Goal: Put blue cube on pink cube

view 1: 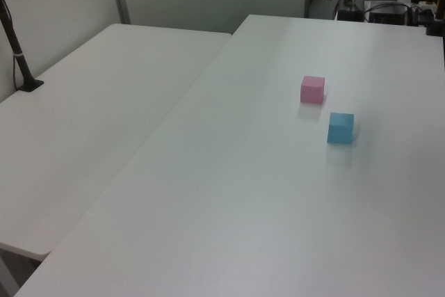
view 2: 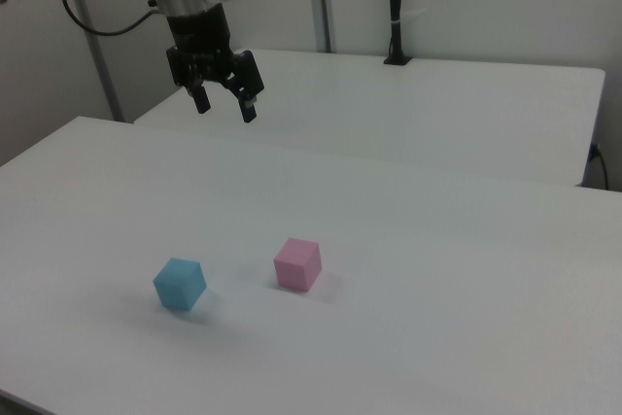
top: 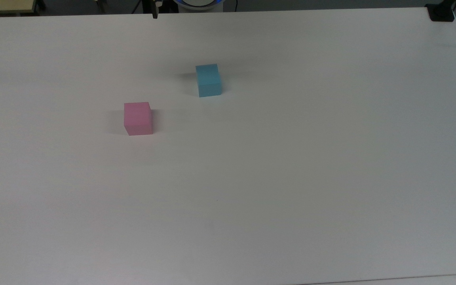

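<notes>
A wide white tabletop (top: 291, 178) carries two small matte cubes, both sitting flat on its surface and apart from each other.

In the top view, the blue cube (top: 208, 80) lies nearer the tabletop's far edge, roughly midway along it. The pink cube (top: 137, 118) sits a little closer to the near edge and toward the top view's left, with bare white surface between the two.

In the left view, the pink cube (view 1: 313, 90) is the farther one and the blue cube (view 1: 341, 128) sits just nearer and slightly to the left view's right, both toward the tabletop's right-hand edge.

In the right view, the blue cube (view 2: 180, 284) is on the right view's left and the pink cube (view 2: 297, 263) beside it, near but not touching.

The robot arm's tool (view 2: 224, 106) hangs in the air well above the tabletop, near its far edge in the top view. Its two dark fingers (view 2: 249, 107) are spread apart and grasp nothing.

A second white table (view 1: 90, 123) stands alongside, with a dark pole (view 1: 15, 50) rising from its edge. There are no containers among these things.
</notes>
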